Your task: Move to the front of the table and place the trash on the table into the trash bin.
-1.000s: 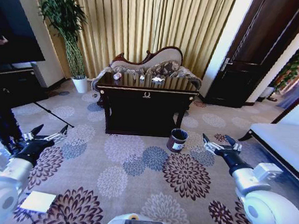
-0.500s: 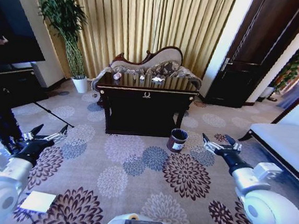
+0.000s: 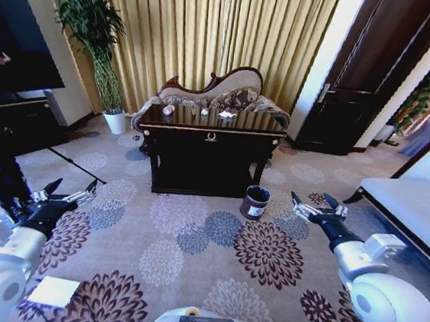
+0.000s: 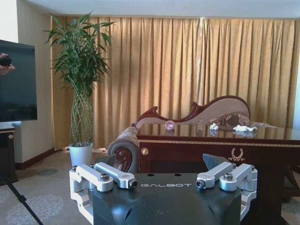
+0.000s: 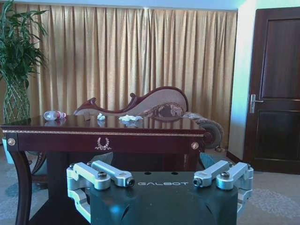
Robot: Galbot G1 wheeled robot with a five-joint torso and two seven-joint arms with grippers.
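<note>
In the head view, the desk (image 3: pixel 211 134) is seen upper centre, well apart from the robot, with the bottle (image 3: pixel 169 109) and paper wads (image 3: pixel 226 114) on top. The bin (image 3: pixel 255 201) stands on the carpet by its right leg. The left end effector (image 3: pixel 67 193) and right end effector (image 3: pixel 316 207) are held low at either side, wide open and empty.

In the left wrist view, the bottle (image 4: pixel 169 125) is seen end-on.

In the right wrist view, the wads (image 5: pixel 130 118) lie mid-desk.

The bin could be knocked over if it is approached too closely.

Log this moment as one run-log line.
stage: short of table | trash on tabletop | trash bin on floor | left gripper open | right gripper open
</note>
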